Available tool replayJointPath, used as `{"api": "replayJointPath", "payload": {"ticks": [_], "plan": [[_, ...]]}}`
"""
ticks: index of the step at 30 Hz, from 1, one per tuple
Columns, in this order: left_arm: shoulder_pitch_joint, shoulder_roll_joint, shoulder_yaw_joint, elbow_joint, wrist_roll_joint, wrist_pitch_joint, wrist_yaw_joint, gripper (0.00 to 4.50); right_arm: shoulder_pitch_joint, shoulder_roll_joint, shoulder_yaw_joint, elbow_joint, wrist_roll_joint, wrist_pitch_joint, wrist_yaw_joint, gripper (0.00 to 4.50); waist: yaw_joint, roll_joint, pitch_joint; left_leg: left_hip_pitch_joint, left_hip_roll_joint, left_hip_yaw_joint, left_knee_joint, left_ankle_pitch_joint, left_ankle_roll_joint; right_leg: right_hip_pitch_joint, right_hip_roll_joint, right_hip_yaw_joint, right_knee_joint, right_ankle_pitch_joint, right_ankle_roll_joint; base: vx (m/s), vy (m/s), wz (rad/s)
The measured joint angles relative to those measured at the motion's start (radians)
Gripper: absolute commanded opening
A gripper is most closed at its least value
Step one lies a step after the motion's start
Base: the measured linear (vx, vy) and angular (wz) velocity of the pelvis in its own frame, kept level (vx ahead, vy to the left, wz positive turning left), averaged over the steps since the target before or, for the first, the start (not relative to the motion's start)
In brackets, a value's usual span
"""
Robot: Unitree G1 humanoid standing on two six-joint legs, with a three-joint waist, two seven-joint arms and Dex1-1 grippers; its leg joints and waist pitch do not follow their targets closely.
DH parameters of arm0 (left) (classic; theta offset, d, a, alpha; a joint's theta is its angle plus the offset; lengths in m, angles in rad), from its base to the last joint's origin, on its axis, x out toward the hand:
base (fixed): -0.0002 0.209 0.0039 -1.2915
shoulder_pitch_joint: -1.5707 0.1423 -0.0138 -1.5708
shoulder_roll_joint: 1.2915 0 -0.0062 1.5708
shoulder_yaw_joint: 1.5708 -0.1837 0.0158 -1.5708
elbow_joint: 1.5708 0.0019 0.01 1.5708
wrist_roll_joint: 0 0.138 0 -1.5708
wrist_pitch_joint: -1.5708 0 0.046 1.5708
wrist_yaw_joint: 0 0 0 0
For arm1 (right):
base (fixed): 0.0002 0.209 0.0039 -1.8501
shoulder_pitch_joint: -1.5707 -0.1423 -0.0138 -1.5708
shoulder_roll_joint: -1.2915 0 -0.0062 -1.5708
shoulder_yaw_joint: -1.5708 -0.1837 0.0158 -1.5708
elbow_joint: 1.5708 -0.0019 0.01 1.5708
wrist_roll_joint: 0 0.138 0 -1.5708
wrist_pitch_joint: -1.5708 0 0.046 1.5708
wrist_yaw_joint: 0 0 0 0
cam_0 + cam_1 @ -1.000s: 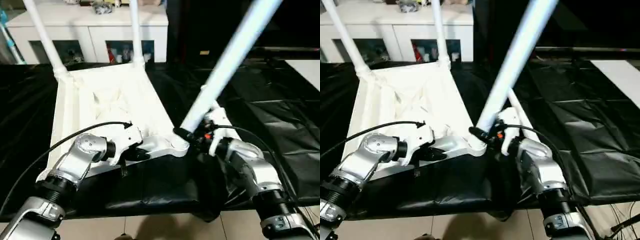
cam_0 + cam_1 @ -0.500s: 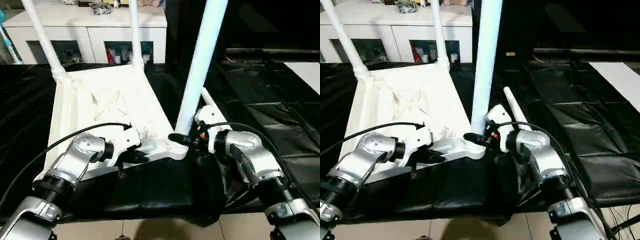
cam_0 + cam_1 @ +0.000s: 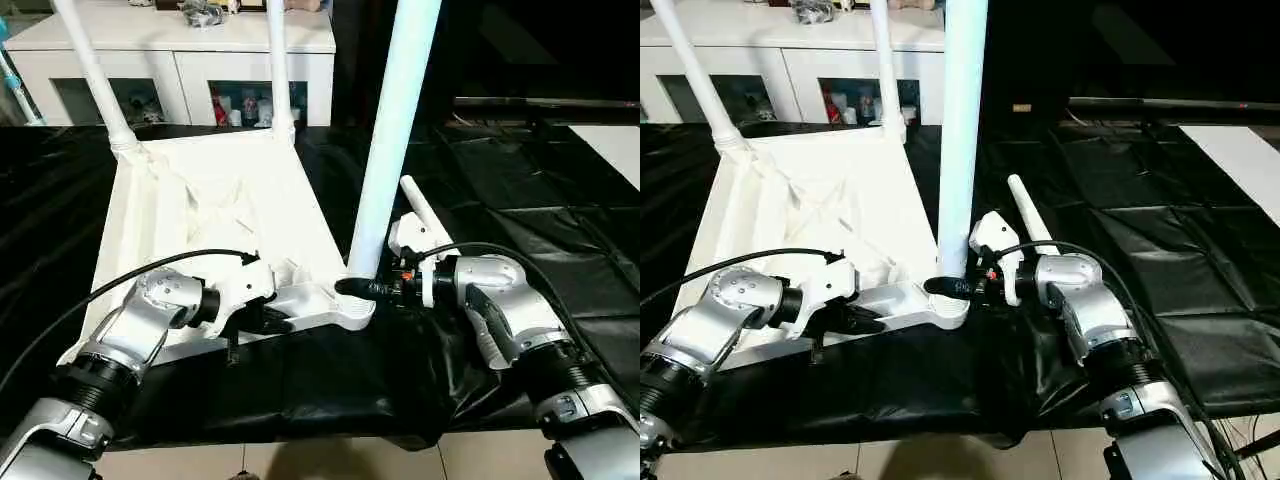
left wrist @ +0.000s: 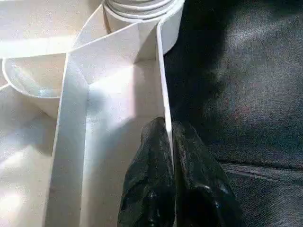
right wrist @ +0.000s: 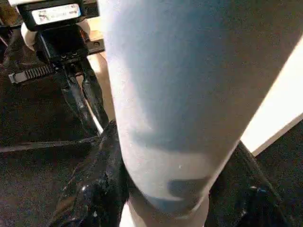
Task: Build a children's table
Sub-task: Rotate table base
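Right gripper [image 3: 352, 287] is clamped round the base of a white leg [image 3: 392, 130], jaws about half spread w/ the tube filling the gap; one black finger [image 5: 97, 179] shows on each side of the tube in the right wrist view. Leg stands nearly upright, its foot sitting at the near-right corner socket [image 3: 352, 308] of the tabletop [image 3: 220, 215], directly under the grip. Whether the leg is fully seated in the socket can't be told.

Left gripper [image 4: 169, 142] sits just to the left of the right one, along the tabletop's near edge. Its two black fingers [image 4: 149, 175] are pinched shut on a thin upright wall of the tabletop rim [image 4: 162, 90], one finger each side, touching it. Same pinch shows in the right wrist view, beyond the held leg.

Tabletop lies upside down on black sheeting [image 3: 500, 200], ribbed X-braced underside up, stretching away from both grippers.

Just beyond the right gripper, a loose fourth leg [image 3: 1028, 215] lies on the sheeting, beside the tabletop's right edge.

Farther off, at the two far corners, two more legs stand in their sockets: far-left leg [image 3: 95, 75] leaning slightly outward, far-right leg [image 3: 280, 65] about upright.

Behind all that, a white cabinet [image 3: 190, 60] w/ glass doors, small items inside and on top.
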Motion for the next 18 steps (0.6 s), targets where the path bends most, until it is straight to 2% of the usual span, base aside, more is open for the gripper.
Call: {"api": "replayJointPath", "payload": {"ticks": [6,9,11,12,14,15,16,17,18], "plan": [[0.0,0.004,-0.001,0.003,0.006,-0.002,0.002,0.0,0.014,0.008,0.0,0.017,0.0,-0.031,-0.007,1.87,-0.001,-0.003,-0.003,0.003,0.0,0.0,-0.001,0.0,0.0,0.001,0.0,0.0,0.0,0.0,0.0,0.0,0.0,0.0],[-0.01,-0.011,0.005,0.035,0.016,0.022,0.033,0.0,0.006,0.054,-0.017,0.068,-0.001,-0.042,-0.094,1.87,-0.009,-0.004,-0.004,0.017,0.0,0.001,-0.005,0.0,-0.001,0.007,0.0,0.0,-0.002,-0.004,0.006,0.0,0.0,0.0],[-0.024,-0.058,0.022,0.072,0.023,0.059,0.102,0.0,-0.012,0.091,-0.044,0.13,-0.003,-0.047,-0.202,1.87,-0.017,-0.002,0.001,0.03,-0.002,0.0,-0.006,-0.001,-0.001,0.015,-0.001,-0.001,-0.003,-0.006,0.009,-0.062,-0.003,-0.03],[-0.029,-0.073,0.026,0.08,0.025,0.072,0.123,0.0,-0.019,0.101,-0.052,0.148,-0.005,-0.048,-0.234,1.87,-0.018,-0.001,0.002,0.031,-0.003,-0.003,-0.006,-0.001,-0.001,0.016,-0.003,-0.005,-0.004,-0.006,0.009,-0.072,0.013,-0.1],[-0.037,-0.104,0.03,0.088,0.028,0.1,0.171,0.0,-0.034,0.12,-0.069,0.179,-0.017,-0.049,-0.311,1.87,-0.032,0.009,0.008,0.031,-0.005,-0.021,-0.008,-0.002,-0.001,0.022,-0.008,-0.03,-0.026,-0.007,0.009,-0.081,0.035,-0.18],[-0.038,-0.117,0.037,0.09,0.025,0.119,0.191,0.0,-0.043,0.128,-0.077,0.193,-0.017,-0.05,-0.339,1.87,-0.041,0.017,0.011,0.031,-0.005,-0.034,-0.011,-0.002,-0.001,0.032,-0.008,-0.046,-0.042,-0.008,0.009,-0.07,0.054,-0.21],[-0.045,-0.145,0.044,0.096,0.025,0.151,0.228,0.0,-0.055,0.142,-0.09,0.218,-0.019,-0.049,-0.384,1.87,-0.047,0.026,0.016,0.029,-0.004,-0.04,-0.019,-0.002,-0.001,0.044,-0.008,-0.057,-0.051,-0.013,0.002,-0.094,0.048,-0.15],[-0.057,-0.163,0.049,0.109,0.025,0.173,0.255,0.0,-0.066,0.152,-0.1,0.24,-0.021,-0.049,-0.418,1.87,-0.046,0.023,0.018,0.028,-0.004,-0.04,-0.023,-0.002,-0.001,0.047,-0.008,-0.056,-0.037,-0.025,-0.009,-0.094,0.048,-0.15],[-0.075,-0.193,0.053,0.127,0.026,0.212,0.296,0.0,-0.08,0.164,-0.117,0.273,-0.02,-0.048,-0.467,1.87,-0.038,0.022,0.023,0.029,-0.004,-0.027,-0.027,-0.002,-0.002,0.044,-0.008,-0.044,0.003,-0.056,-0.031,-0.128,-0.001,0.12]]}}
